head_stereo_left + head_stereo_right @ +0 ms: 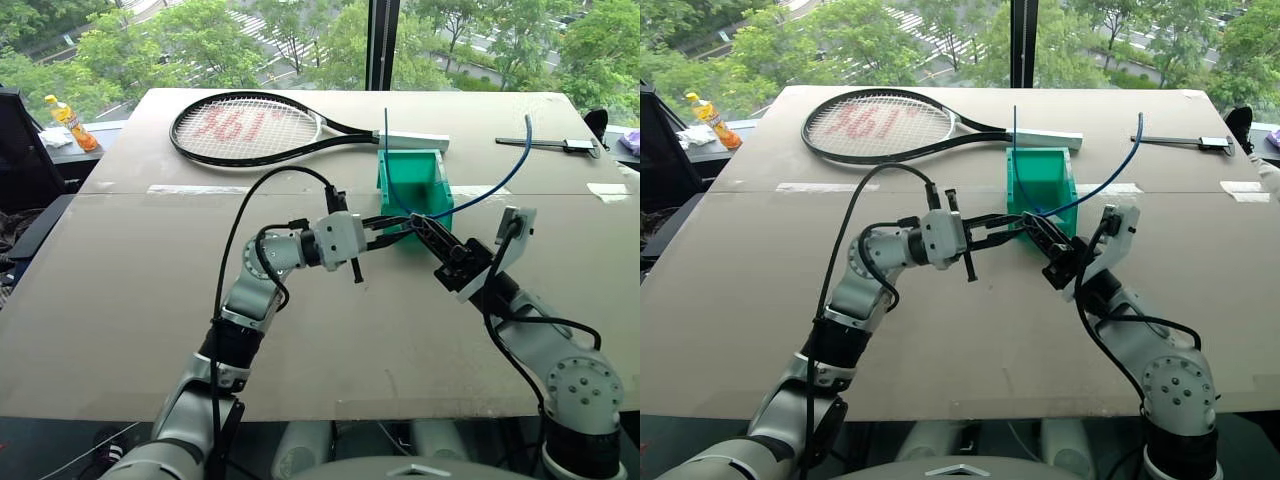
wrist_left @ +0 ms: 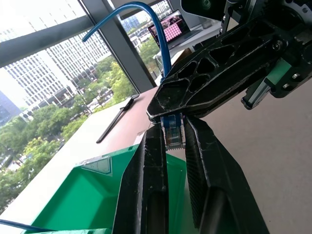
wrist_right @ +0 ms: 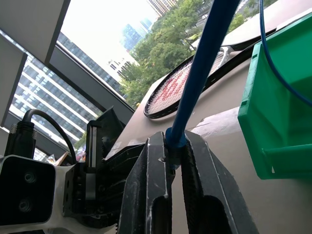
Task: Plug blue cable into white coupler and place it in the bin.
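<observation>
Closest in, black fingers of the right gripper [image 3: 176, 141], clamped shut on the blue cable [image 1: 500, 185] just behind its clear plug [image 2: 174, 138]. Opposite, tip to tip, left gripper [image 2: 173, 134], fingers drawn close with the plug sitting between their tips. Cannot tell whether the white coupler is held deeper between those fingers, nor whether the plug is already seated.

Both grippers raised above the table [image 1: 130, 290], just in front of the teal bin [image 1: 432, 165], on the near side of its lowered lip.

Likely troubles from here: plug meeting the socket slightly askew and jamming or skidding off, since the two sets of fingers crowd the same small spot. Possibly also a pinch on the plug's latch, stopping the click. Springy cable liable to twist the plug once either grip eases. Long free tail apt to snag the bin's rim or drag the joined pair back out when lowered in.

Plug pointing toward the robot's left, roughly level, into the left fingertips. Cable's long axis running from there up and away to the robot's right in one gentle arc, passing over the bin's right corner and ending well beyond it near the far edge.

Farther out, a thin straight blue cable [image 1: 386, 150] standing upright in the bin, and a tennis racket [image 1: 250, 128] lying flat behind it.
</observation>
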